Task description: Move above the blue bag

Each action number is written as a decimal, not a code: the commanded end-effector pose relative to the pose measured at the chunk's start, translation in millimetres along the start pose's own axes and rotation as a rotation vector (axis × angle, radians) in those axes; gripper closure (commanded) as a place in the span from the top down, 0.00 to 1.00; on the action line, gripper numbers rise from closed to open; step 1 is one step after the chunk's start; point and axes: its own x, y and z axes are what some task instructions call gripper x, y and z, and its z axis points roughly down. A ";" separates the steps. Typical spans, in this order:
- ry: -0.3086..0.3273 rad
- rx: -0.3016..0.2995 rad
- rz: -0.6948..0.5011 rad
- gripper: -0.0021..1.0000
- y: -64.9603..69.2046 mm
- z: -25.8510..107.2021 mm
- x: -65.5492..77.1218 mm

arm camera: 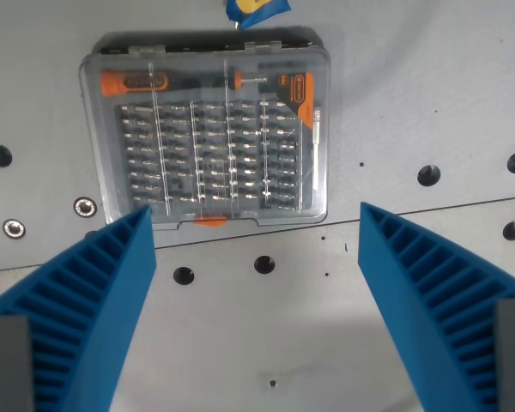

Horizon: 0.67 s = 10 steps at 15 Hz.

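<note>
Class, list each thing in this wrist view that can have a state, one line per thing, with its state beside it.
pincer: open, holding nothing, blue ridged fingers spread wide apart.
screwdriver bit case: clear lid closed, lying flat on the table, bits in rows and an orange-handled driver inside.
blue bag: only a corner showing at the top edge, beyond the case; the rest is out of frame.
table: grey, with bolt holes.

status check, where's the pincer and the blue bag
Pincer open, empty, over bare table. Blue bag only a sliver at the wrist view's top edge. Clear screwdriver bit case lies between pincer and bag.
</note>
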 end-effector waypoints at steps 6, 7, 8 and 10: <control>0.005 0.000 -0.003 1.00 0.0 -1.2 0.5; 0.005 -0.001 -0.005 1.00 0.0 -0.8 0.8; 0.006 -0.001 -0.008 1.00 -0.1 -0.2 1.4; 0.009 -0.002 -0.014 1.00 -0.3 1.8 3.2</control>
